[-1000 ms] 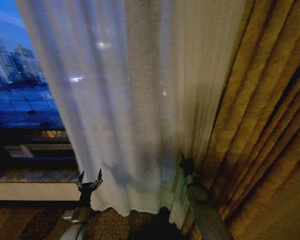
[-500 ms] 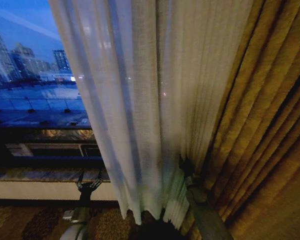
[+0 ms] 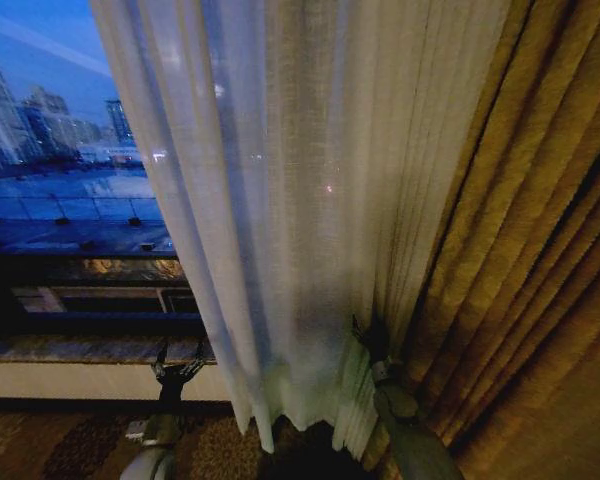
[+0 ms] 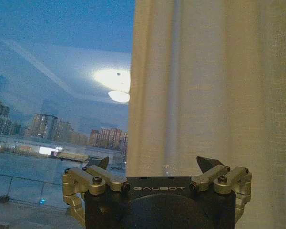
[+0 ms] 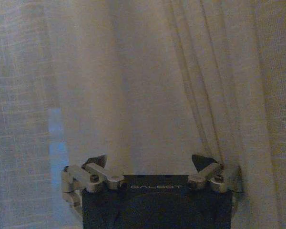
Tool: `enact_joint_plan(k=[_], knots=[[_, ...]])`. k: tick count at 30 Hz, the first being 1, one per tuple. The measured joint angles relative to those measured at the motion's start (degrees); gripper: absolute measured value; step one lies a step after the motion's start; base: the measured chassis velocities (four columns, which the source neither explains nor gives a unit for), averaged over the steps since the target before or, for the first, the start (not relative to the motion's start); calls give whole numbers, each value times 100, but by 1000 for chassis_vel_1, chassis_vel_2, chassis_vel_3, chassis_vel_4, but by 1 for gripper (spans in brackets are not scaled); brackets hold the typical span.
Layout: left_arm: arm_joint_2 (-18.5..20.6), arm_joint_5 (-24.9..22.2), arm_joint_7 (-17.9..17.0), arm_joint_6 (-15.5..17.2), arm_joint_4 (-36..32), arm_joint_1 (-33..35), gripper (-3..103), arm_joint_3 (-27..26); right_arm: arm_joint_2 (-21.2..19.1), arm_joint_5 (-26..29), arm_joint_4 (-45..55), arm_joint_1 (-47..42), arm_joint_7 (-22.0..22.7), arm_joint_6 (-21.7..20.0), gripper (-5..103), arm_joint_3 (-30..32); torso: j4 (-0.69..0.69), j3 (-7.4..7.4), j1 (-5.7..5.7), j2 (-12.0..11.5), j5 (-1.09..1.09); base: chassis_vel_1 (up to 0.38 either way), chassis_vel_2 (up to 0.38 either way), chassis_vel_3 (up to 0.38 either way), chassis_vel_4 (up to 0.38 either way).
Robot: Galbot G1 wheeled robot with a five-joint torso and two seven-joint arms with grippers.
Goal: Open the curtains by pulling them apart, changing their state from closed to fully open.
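We see one sheer curtain (image 3: 290,220) — thin, cream-white, see-through, tightly pleated, wavy hem just above the carpet (image 3: 90,440). It hangs bunched mid-frame, right edge against one golden drape (image 3: 520,250), with bare window (image 3: 60,170) to its left. Two grippers: left gripper (image 3: 179,358) spread wide, gripping nothing, apart from the fabric by the sill; right gripper (image 5: 150,162) likewise spread, pressed into the folds — nothing pinched.

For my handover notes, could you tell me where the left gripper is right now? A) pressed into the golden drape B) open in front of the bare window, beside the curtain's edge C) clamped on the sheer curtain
B: the left gripper stands open before the window, apart from the sheer curtain edge.
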Motion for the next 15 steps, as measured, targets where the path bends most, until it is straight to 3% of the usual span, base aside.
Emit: enact_joint_plan(k=[15], knots=[[0,0,0,0,0,2,100,0,-2,-107,112,-116,-269,164,100,58,0,-2,-6,4,-2,87,-90,-88,92]])
